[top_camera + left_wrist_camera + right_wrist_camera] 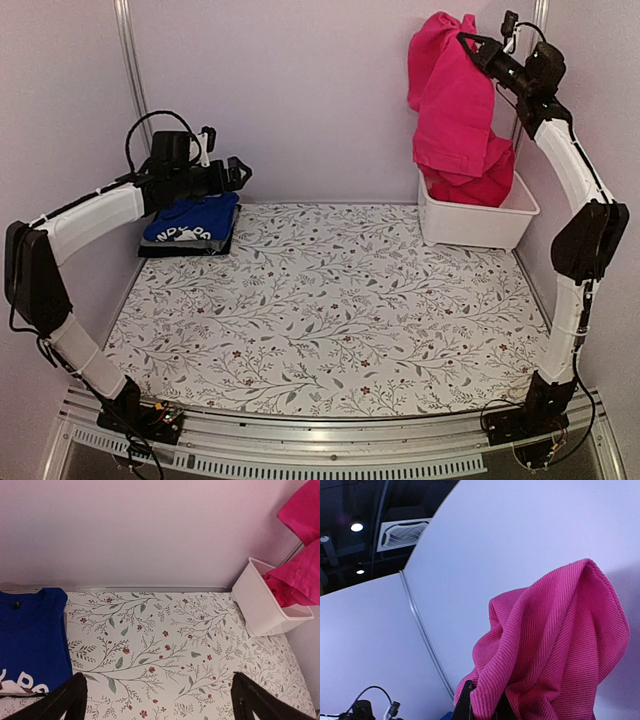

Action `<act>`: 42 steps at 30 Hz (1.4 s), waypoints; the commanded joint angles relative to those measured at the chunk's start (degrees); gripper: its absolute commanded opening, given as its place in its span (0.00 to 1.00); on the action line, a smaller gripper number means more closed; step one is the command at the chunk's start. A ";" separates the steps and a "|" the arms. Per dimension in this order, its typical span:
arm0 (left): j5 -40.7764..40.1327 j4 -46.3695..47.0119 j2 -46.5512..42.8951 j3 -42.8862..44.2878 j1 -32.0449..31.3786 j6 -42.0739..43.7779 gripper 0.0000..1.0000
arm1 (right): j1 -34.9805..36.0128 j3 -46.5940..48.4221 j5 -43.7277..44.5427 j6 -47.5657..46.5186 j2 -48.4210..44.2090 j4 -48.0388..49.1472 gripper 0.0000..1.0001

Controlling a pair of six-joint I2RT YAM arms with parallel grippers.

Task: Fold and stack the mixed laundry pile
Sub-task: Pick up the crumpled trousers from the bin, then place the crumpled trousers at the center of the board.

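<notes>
- My right gripper (466, 40) is clamped on the top of the magenta garment (452, 110), arm stretched high over the table's far-right corner.
- The ribbed cloth hangs bunched, its lower end in the white bin (470, 228).
- My left gripper (240, 172) hovers spread wide above the folded blue garment (190, 225) at the far-left corner.

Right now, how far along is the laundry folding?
Done: blue shirt folded atop a dark garment, far left. In hand: right claw shut on the pink garment, raised, its tail in the white bin. The left claw is open, empty, beside the blue shirt. Remaining: fold and stack the pink one.
</notes>
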 commanded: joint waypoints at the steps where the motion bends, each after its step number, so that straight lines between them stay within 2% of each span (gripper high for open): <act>1: 0.95 3.30 -3.20 -1.15 -0.10 0.94 1.00 | 6.47 4.43 -1.26 10.86 -7.50 19.08 0.00; 10: 0.96 4.31 -5.50 -3.15 0.05 1.22 1.00 | 23.25 4.99 0.43 11.91 -9.51 23.30 0.00; 15: 0.61 4.40 -7.80 -5.69 0.46 0.82 1.00 | 27.71 4.16 0.05 11.91 -7.60 22.29 0.00; 21: -0.12 3.77 -11.05 -10.12 2.07 -1.18 1.00 | 30.04 -11.38 -4.02 13.88 -5.51 20.25 0.00; 22: -0.45 3.22 -11.60 -10.71 2.47 -1.44 1.00 | 30.77 -14.82 -5.20 13.76 -5.06 19.00 0.03; 23: -0.61 2.24 -12.16 -11.28 3.04 -1.69 1.00 | 31.42 -17.99 -6.07 13.20 -5.00 17.14 0.15; 24: -0.59 1.54 -12.71 -11.69 3.54 -1.82 1.00 | 31.98 -21.27 -6.47 11.00 -5.21 13.94 0.34; 26: 0.06 0.65 -14.01 -12.74 4.79 -2.00 1.00 | 32.76 -25.91 -6.57 6.00 -6.01 5.49 0.62; 28: 0.64 0.06 -15.38 -13.81 5.33 -1.41 1.00 | 32.89 -29.68 -2.73 -2.15 -7.85 -4.96 0.79; 29: 0.70 -0.07 -15.92 -14.34 5.44 -0.84 1.00 | 32.83 -31.75 0.03 -6.33 -9.87 -10.09 0.84; 32: 3.54 -0.23 -16.66 -15.53 5.31 1.48 1.00 | 32.24 -38.19 9.43 -17.87 -15.18 -19.98 0.89; 34: 6.87 -0.37 -16.00 -15.60 3.98 3.37 1.00 | 30.08 -42.37 14.91 -20.96 -19.59 -25.36 0.90; 39: 7.57 -0.44 -11.35 -14.76 -1.80 5.75 1.00 | 22.43 -54.32 26.92 -19.34 -27.45 -34.13 0.88; 42: 8.23 -0.35 -8.71 -13.68 -3.18 5.06 1.00 | 16.83 -57.18 28.00 -17.86 -30.33 -33.66 0.88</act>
